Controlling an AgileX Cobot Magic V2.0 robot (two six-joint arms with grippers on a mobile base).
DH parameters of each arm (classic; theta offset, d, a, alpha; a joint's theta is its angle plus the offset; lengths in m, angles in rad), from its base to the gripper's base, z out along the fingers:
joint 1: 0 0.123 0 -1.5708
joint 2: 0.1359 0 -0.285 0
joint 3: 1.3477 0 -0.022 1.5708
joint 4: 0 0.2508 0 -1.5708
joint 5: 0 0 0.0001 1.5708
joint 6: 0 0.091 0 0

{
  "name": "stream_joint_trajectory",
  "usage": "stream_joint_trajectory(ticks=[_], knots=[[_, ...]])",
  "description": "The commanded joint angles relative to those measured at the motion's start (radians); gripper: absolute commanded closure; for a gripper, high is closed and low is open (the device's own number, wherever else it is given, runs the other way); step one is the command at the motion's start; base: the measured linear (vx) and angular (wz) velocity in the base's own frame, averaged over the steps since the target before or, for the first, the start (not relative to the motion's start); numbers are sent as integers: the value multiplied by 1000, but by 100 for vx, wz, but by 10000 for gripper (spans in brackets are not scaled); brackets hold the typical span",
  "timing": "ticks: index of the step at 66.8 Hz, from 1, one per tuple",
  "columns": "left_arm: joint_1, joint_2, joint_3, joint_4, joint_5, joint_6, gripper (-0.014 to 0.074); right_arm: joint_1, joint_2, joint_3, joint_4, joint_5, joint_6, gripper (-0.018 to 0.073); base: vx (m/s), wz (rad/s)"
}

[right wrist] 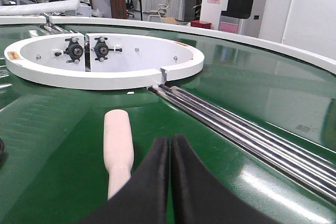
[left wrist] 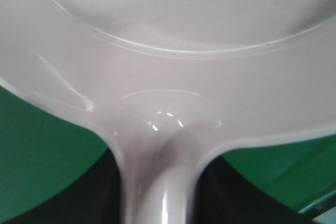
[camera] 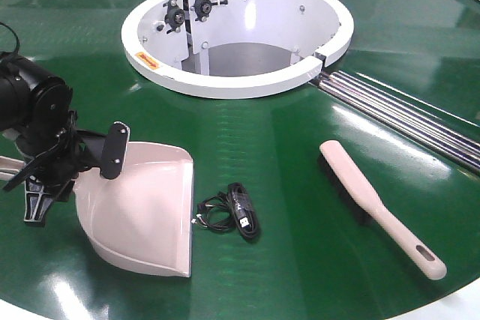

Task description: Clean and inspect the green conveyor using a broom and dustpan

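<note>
Early stage of the cleaning task. The green conveyor (camera: 300, 133) fills the front view, with its white ring opening (camera: 225, 84) at upper centre and the silver rails (camera: 405, 114) running off toward the right edge.

(a) Dustpan (camera: 142, 207), lower left of the front view: it rests on the belt with its flat front edge turned toward frame centre. The left gripper (camera: 75, 177) sits at its raised back. In the left wrist view the dark fingers (left wrist: 100, 198) lie against both sides of the handle neck with no belt showing between, so the pincer reads as closed on the handle.

(b) Broom (camera: 360, 192), right of centre: it lies flat on the belt, head toward the ring, slotted handle toward the lower right corner, well apart from the dustpan. Nothing holds it. The right gripper (right wrist: 170, 142) appears only in the right wrist view, at bottom centre, with its two fingers pressed together and nothing between them, just beside the broom's beige back.

(c) Black cable (camera: 236, 211), coiled on the belt just beside the dustpan's front edge, outside the scoop.

Judged progress: dustpan taken up; broom not yet picked up; no sweeping into the pan, and inspection of the belt remains
</note>
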Motion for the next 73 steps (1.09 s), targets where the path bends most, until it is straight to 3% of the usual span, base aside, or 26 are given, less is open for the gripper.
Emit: stream_joint_trajectory(ticks=[1, 73], knots=[[-12, -50, -27, -51, -5, -4, 594, -6, -11, 3, -7, -78, 3, 568, 0, 0], [-12, -50, -27, -69, -2, -4, 594, -6, -10, 3, -7, -78, 3, 568, 0, 0]])
